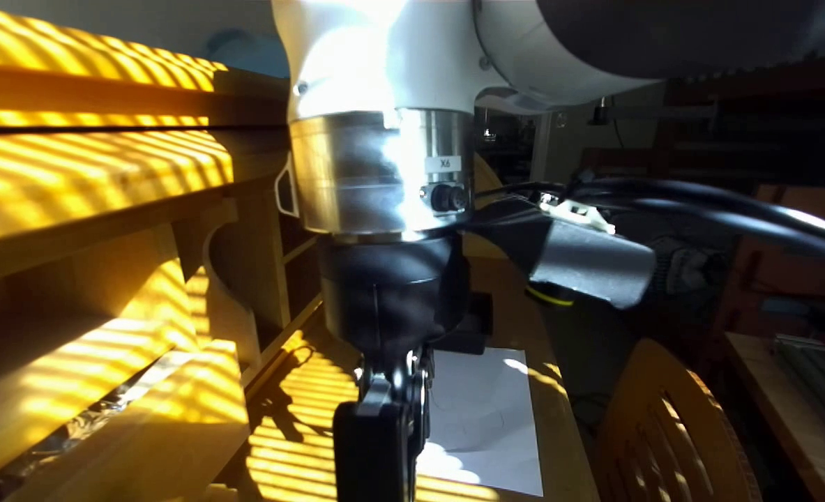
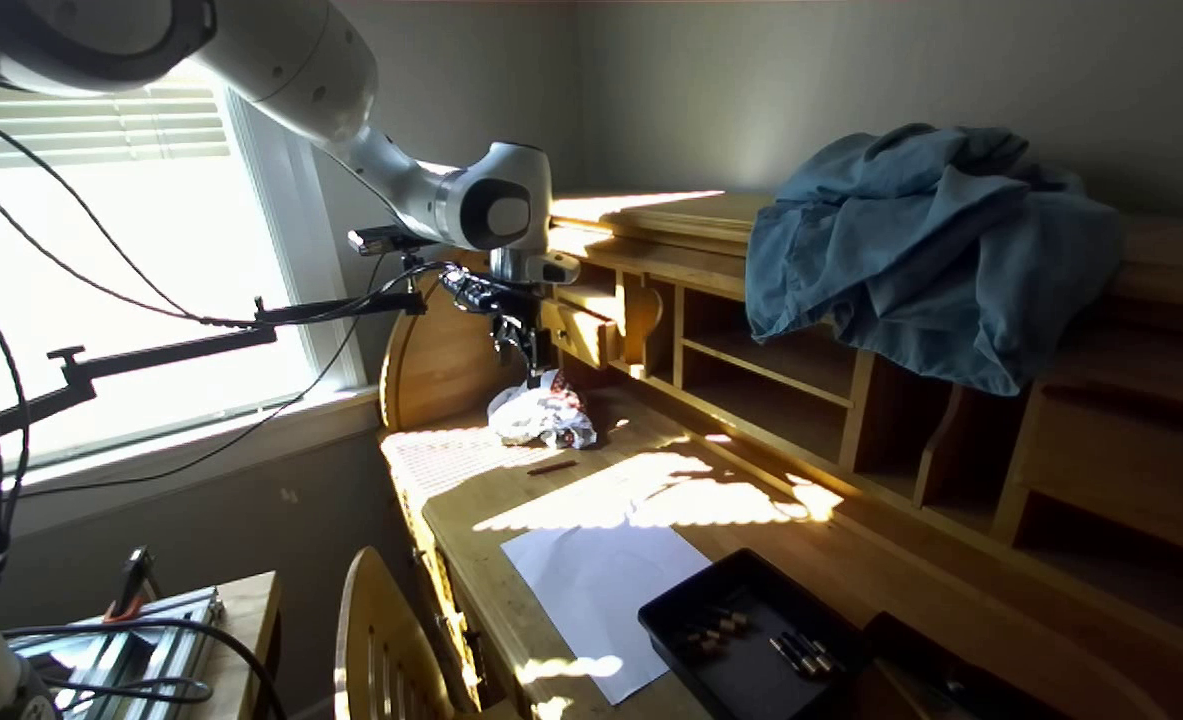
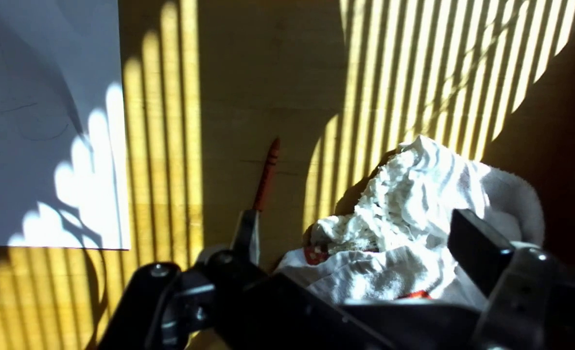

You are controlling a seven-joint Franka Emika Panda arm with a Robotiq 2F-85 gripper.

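In the wrist view my gripper [image 3: 357, 218] stands open, its two fingers wide apart. A crumpled bundle of white cloth with red patches [image 3: 389, 233] lies below and between them; nothing is clamped. The bundle [image 2: 541, 415] also shows in an exterior view, where the gripper [image 2: 532, 378] hangs just over its top; whether they touch I cannot tell. A red crayon [image 3: 268, 172] lies on the desk beside the bundle, its lower end covered by the left fingertip in the wrist view. In another exterior picture the fingertips run off the bottom edge.
White paper with faint pencil lines [image 3: 39, 97] lies on the desk. A black tray [image 2: 726, 675] holds several short sticks. A drawer [image 2: 576, 333] juts from the hutch close to the gripper. Blue cloth [image 2: 911, 250] drapes over the shelves. A chair [image 2: 381, 640] stands at the desk's edge.
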